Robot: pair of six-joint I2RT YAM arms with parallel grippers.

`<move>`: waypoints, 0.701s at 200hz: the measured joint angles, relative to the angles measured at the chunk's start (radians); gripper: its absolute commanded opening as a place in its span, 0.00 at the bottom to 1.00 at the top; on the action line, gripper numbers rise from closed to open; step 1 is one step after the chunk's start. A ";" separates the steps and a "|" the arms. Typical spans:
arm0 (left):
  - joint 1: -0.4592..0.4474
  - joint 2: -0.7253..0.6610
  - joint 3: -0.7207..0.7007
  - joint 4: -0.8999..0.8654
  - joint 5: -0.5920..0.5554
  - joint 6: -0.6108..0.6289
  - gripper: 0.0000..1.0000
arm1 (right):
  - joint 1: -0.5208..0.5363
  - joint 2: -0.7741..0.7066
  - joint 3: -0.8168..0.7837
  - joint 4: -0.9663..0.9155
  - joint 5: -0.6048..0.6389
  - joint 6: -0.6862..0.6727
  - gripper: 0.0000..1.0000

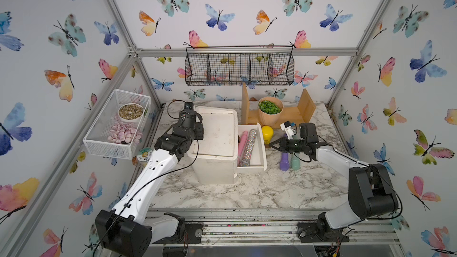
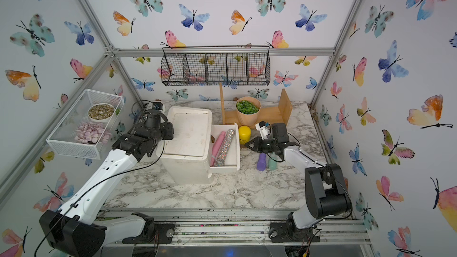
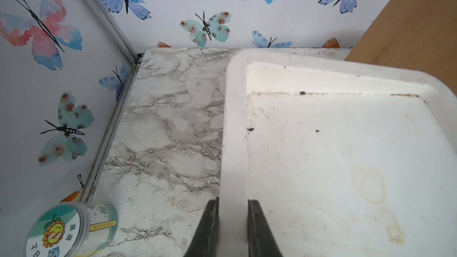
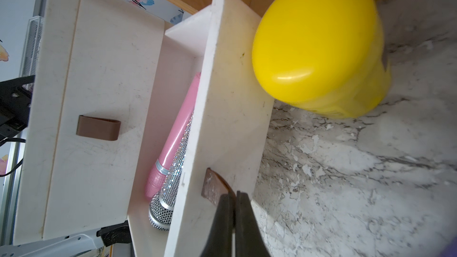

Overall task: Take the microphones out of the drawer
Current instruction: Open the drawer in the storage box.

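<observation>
A white drawer unit point(image 1: 217, 134) stands mid-table with its lower drawer point(image 1: 262, 142) pulled out to the right. Side by side in the drawer lie a pink microphone point(image 1: 242, 142) and a glittery silver microphone point(image 1: 249, 144); the right wrist view shows both, the pink one point(image 4: 173, 132) and the silver one point(image 4: 170, 189). My right gripper point(image 4: 233, 194) is shut on the brown strap handle point(image 4: 212, 189) on the drawer's front. My left gripper point(image 3: 233, 201) is shut on the raised rim point(image 3: 235, 119) of the unit's top, at its left edge.
A yellow bottle point(image 1: 267, 134) stands just to the right of the drawer's front. Under my right arm lie a purple microphone point(image 1: 285, 161) and a teal one point(image 1: 295, 163). A wooden shelf point(image 1: 306, 107) with a potted plant point(image 1: 270, 107) stands behind. A round tin point(image 3: 69, 228) sits left.
</observation>
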 measured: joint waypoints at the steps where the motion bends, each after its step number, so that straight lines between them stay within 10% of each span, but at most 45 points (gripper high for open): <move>1: 0.000 0.000 0.000 0.000 0.000 0.000 0.00 | 0.000 0.000 0.000 -0.001 0.000 -0.001 0.02; 43: 0.000 0.000 0.000 0.000 0.000 0.000 0.00 | -0.005 0.004 0.002 -0.015 -0.001 -0.011 0.03; 140: 0.003 -0.001 0.000 0.000 0.008 -0.006 0.00 | -0.067 -0.032 0.111 -0.114 0.087 0.039 0.45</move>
